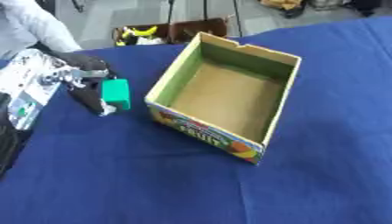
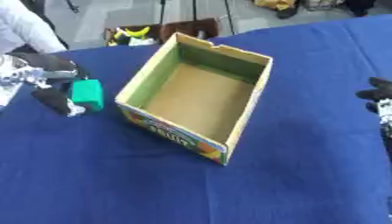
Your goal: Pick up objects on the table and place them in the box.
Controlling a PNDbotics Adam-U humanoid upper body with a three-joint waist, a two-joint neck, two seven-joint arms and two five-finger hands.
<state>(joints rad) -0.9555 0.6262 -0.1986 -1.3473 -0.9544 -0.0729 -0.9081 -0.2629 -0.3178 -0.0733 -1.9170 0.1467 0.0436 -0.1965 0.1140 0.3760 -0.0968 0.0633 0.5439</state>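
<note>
At the left of the frame, a green block (image 1: 116, 94) sits pinched between the black fingers and thumb of the left hand (image 1: 88, 83), just above the blue worktop (image 1: 153, 183) and beside the cardboard box (image 1: 229, 94). That open box fills the centre, its front panel printed with fruit pictures and lettering that reads "FRUIT". Along the right edge the right hand (image 2: 379, 98) shows only partly; whether it is spread or curled cannot be told. Beyond the worktop's far edge lies grey floor with a brown crate (image 1: 172, 33) holding something yellow.
</note>
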